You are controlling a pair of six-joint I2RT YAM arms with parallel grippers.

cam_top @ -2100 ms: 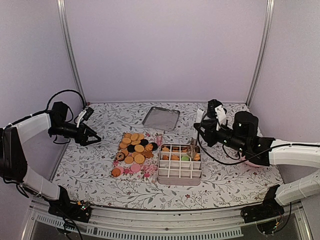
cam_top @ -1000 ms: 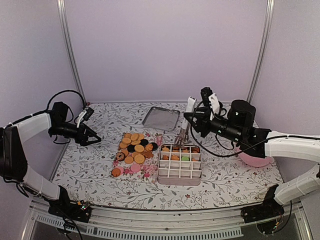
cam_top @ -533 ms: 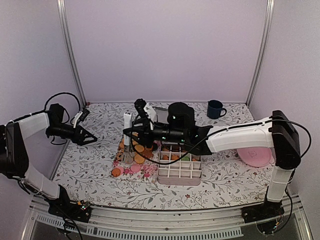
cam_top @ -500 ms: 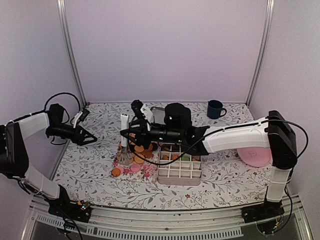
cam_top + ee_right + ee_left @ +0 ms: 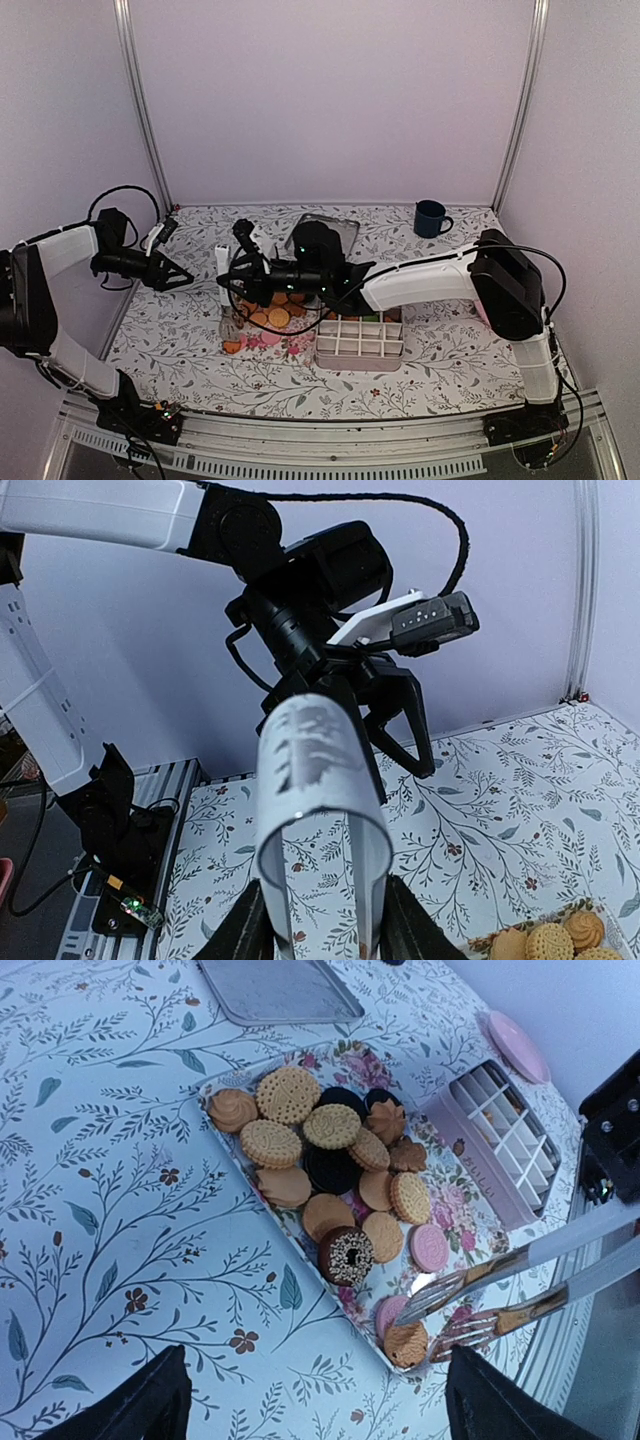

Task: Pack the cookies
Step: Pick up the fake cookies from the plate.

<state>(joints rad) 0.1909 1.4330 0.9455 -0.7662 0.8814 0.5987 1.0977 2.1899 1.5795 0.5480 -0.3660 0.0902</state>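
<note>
Cookies: the small round flat cookies (image 5: 330,1160), mostly golden with a few dark and pink ones, lie overlapping on a rectangular floral-print tray (image 5: 462,1205) left of centre on the table. None is lifted.
Box: the pale pink gridded box (image 5: 360,342) stands just beside the tray's right edge, so each carry is short. My forearm hides its far cells, but a moment ago I could see cookies in them.
Tool: I work with long metal tongs with a white handle (image 5: 490,1272), I judge because my own fingers are too blunt for thin discs lying edge to edge.
Right gripper: my right gripper (image 5: 322,925) is clamped on the tongs' handle, one finger on each side, squeezing only partly so the blades stand a little apart.
Right arm pose: it is stretched low and far to the left, across the box and tray, with the wrist turned so the tongs point down at the tray's near end.
Tips: they sit over a golden cookie and a pink one at that near end. Whether they touch, I cannot tell.
Left gripper: my left gripper (image 5: 185,278) hangs with its fingers wide apart and holds nothing.
Left arm pose: it is bent back at the table's left edge, well apart from the tray, with its camera looking down on the cookies. I judge this keeps it out of the right arm's path.
Next: I judge the blades must close gently on one cookie's edges, or it cracks or slides.
</note>
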